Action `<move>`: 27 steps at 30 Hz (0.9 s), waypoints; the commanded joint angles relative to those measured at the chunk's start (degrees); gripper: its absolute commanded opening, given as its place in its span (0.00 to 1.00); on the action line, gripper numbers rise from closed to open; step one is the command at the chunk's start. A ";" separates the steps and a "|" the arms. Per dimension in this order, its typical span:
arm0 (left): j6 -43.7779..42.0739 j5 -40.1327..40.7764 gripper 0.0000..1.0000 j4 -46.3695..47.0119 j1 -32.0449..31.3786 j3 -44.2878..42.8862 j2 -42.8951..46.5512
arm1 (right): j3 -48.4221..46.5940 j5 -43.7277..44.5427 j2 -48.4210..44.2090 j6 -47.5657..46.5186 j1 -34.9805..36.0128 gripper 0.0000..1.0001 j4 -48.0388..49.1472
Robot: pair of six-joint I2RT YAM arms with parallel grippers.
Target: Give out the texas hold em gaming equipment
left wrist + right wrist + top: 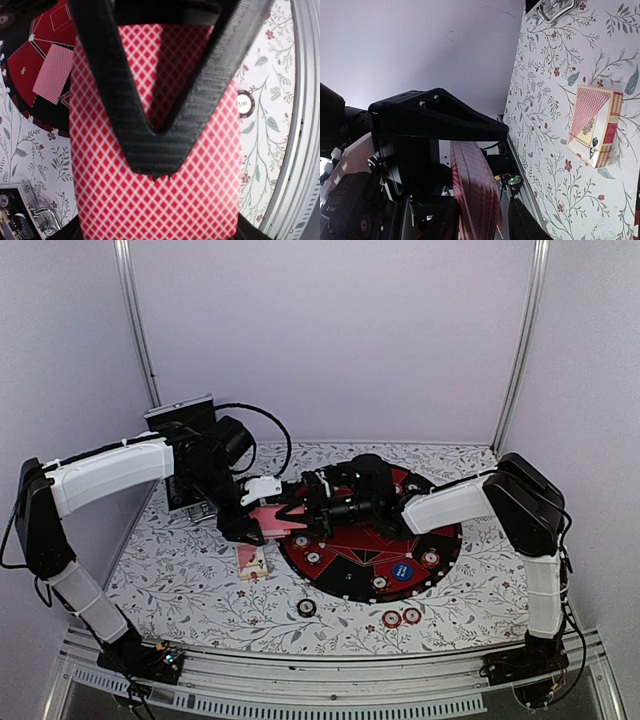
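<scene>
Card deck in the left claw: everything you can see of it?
The card deck is a thick stack of papery cards, backs in a red-and-white diamond lattice. The left claw is part open around it, fingers gripping its side edges, holding it off the table near the round mat. The right claw brackets its edge, fingers apart; contact unclear.

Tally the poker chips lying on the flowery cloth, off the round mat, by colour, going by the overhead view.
Red-and-white chips: 2
Dark chip: 1
Total: 3
</scene>
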State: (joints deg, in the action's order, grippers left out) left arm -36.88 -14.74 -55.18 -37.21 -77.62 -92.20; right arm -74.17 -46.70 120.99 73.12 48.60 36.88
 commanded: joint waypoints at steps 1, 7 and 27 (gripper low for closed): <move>0.32 -1.17 0.00 1.04 0.32 -0.34 1.24 | 1.04 -0.06 -2.92 -0.23 -0.55 0.34 -0.75; 0.24 -1.00 0.00 0.99 0.39 -0.18 1.40 | 2.26 -0.54 -4.28 -0.55 -1.09 0.29 -1.60; 0.16 -0.84 0.00 1.00 0.38 -0.49 0.97 | 5.43 -2.17 -9.87 -2.40 -4.66 0.05 -4.97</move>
State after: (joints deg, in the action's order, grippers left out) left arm -36.82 -14.72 -55.02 -37.21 -77.62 -92.23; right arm -70.32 -47.90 115.09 71.96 45.65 32.64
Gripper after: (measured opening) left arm 0.659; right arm 0.056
